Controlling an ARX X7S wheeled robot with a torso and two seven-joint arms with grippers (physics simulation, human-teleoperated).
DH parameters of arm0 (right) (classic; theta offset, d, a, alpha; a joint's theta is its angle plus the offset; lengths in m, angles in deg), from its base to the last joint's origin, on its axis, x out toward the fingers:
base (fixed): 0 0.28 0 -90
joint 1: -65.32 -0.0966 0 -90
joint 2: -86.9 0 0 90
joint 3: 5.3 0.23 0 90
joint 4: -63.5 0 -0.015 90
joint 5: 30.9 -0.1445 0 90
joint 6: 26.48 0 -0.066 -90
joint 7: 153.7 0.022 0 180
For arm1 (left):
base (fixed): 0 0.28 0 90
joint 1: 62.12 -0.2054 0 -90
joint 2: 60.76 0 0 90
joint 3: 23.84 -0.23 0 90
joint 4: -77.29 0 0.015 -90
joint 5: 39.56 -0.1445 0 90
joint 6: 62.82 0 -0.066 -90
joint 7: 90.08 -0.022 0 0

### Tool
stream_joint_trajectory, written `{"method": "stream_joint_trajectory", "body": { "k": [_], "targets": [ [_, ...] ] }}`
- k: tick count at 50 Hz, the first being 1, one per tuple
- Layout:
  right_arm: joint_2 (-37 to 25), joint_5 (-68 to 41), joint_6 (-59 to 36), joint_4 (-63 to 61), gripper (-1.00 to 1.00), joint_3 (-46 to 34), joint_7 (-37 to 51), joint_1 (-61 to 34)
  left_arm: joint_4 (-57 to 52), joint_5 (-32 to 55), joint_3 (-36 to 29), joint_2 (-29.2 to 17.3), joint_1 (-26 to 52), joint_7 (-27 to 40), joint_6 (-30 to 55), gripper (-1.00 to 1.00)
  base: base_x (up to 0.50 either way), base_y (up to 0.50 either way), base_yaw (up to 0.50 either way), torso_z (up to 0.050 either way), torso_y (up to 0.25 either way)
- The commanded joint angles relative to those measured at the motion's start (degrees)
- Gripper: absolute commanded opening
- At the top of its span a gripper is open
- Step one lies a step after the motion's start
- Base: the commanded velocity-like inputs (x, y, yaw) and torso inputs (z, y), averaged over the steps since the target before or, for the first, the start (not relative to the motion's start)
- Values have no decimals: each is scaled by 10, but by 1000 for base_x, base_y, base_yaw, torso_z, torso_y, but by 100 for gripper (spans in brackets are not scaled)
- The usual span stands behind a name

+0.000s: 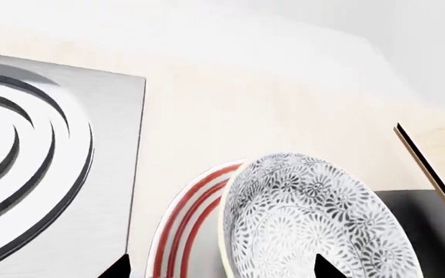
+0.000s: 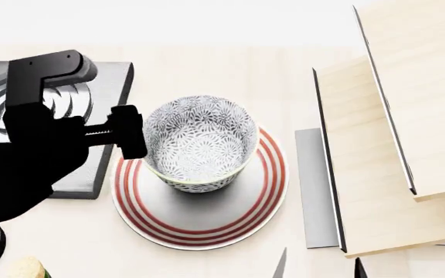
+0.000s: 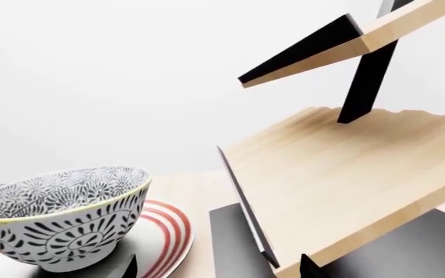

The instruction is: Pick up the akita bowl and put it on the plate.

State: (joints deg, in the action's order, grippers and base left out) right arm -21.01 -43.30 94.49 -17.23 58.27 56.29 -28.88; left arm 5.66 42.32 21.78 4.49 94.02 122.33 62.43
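Observation:
The akita bowl point(image 2: 199, 145), white with a dense grey-blue floral pattern, stands upright on the plate point(image 2: 207, 223), a white disc with red rings. It sits toward the plate's far part. My left gripper point(image 2: 134, 134) is beside the bowl's left rim. In the left wrist view my left gripper point(image 1: 222, 269) is open, its dark tips wide apart, with the bowl point(image 1: 315, 214) and the plate point(image 1: 183, 226) close ahead. My right gripper point(image 3: 218, 267) is open and holds nothing. It is low at the front right, with the bowl point(image 3: 60, 217) and plate point(image 3: 164, 231) to one side.
A square grey stove burner point(image 2: 102, 92) with concentric rings lies left of the plate, partly hidden by my left arm. A tiered wooden rack point(image 2: 385, 145) on a dark base point(image 2: 315, 185) stands to the right. A yellowish object point(image 2: 25, 267) peeks in at the bottom left.

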Motion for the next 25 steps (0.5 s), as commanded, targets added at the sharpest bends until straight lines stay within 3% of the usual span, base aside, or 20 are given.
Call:
{"method": "stream_joint_trajectory", "body": {
  "k": [1,14,25],
  "targets": [
    [1,3,-3,-1,100,-3,2,-2,-205,37,41,-91,-37,81,-1,100,0,0,0,0,0],
    [-3,7,-10,-13,100,-5,6,1,-375,76,97,-176,-73,138,-28,100,0,0,0,0,0],
    [-1,9,-6,-5,100,-7,6,0,-423,47,117,-224,-114,147,-54,100,0,0,0,0,0]
  ]
}}
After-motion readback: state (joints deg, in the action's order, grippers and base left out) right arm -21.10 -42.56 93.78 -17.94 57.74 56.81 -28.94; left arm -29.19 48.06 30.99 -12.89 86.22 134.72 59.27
